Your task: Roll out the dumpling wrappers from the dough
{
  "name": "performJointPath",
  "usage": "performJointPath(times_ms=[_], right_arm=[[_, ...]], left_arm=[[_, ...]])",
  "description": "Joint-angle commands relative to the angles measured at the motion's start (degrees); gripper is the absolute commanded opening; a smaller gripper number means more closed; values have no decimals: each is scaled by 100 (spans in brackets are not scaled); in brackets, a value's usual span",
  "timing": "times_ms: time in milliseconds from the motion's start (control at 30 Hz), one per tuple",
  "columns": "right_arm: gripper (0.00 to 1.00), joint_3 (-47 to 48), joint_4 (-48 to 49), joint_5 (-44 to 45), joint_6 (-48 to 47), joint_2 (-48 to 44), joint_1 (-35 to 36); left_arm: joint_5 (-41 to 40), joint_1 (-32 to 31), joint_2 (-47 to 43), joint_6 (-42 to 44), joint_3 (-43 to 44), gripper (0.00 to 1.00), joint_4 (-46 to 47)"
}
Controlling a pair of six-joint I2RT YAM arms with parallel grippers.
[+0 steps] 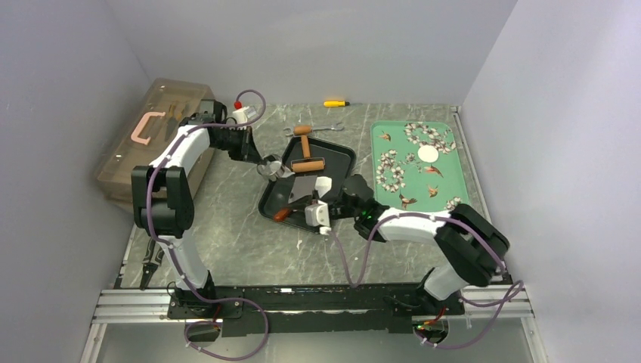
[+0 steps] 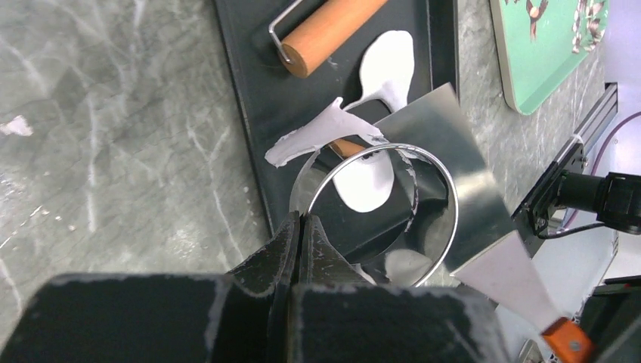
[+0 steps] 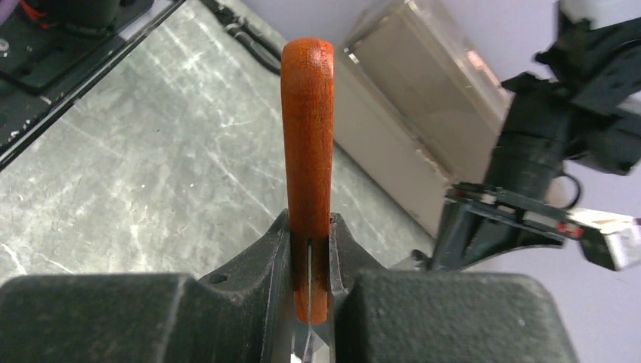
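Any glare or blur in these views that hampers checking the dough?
Left wrist: scraper blade and ring cutter throw mirror reflections, dough sharp. Top external: even light, dough too small to judge. Right wrist: scraper handle blocks centre; no dough visible.

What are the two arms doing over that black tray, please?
The left gripper is shut on a metal ring cutter held over flattened dough on the black tray, near the wooden roller. The right gripper grips an orange-handled scraper, its blade by the ring. One round wrapper lies on the green tray.
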Motion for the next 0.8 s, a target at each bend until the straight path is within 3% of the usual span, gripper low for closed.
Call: performJointPath(times_ms=[0, 133, 300, 500, 567, 667, 767], right_arm=[[0, 611, -119, -522, -624, 707, 144], [0, 813, 242, -568, -625, 1304, 145], [0, 1032, -190, -706, -865, 1553, 168], [4, 283, 478, -253, -435, 1429, 179], [13, 21, 664, -106, -212, 1346, 178], [44, -363, 1051, 185, 140, 1260, 166], [63, -641, 1303, 531, 384, 1043, 172]], left_arm=[[241, 157, -267, 22, 60, 0, 105], [325, 237, -295, -34, 103, 0, 145], [349, 283, -306, -57, 148, 0, 151], [402, 279, -249, -101, 157, 0, 189], [413, 279, -248, -121, 144, 0, 203], [413, 279, -257, -141, 122, 0, 234], [429, 272, -245, -137, 109, 0, 227]])
